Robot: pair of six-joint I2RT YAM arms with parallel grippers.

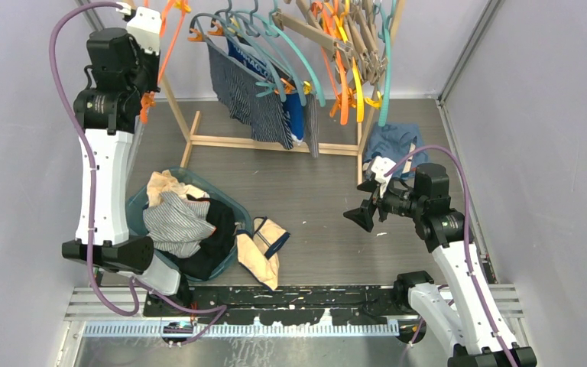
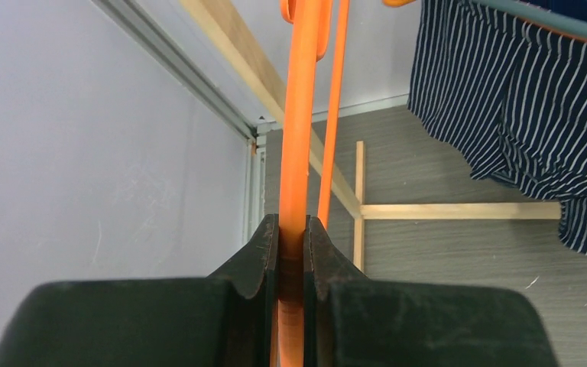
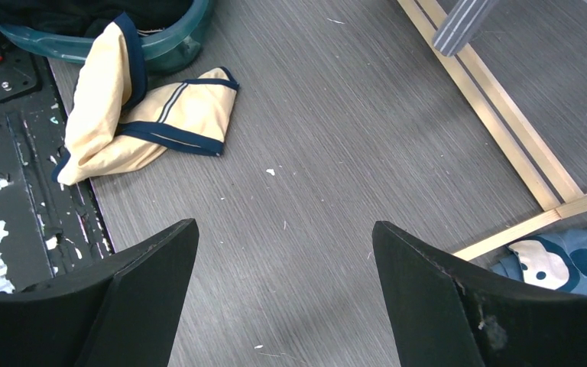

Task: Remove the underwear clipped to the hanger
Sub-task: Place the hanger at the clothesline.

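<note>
Top view: the navy pinstriped underwear [image 1: 248, 95] hangs limp from slim teal hangers [image 1: 290, 46] on a pale wooden rack [image 1: 271, 144], while a rounded teal basket [image 1: 233, 202] holds a soft heap of garments [image 1: 179, 222]. Left wrist view: the left gripper [image 2: 292, 237] is clamped tight on a smooth orange hanger [image 2: 299, 138]. Right wrist view: the right gripper [image 3: 284, 252] is spread wide and empty over the grey woodgrain table [image 3: 313, 153], where a crumpled beige pair with navy trim [image 3: 153, 122] lies against the basket's rim.
</note>
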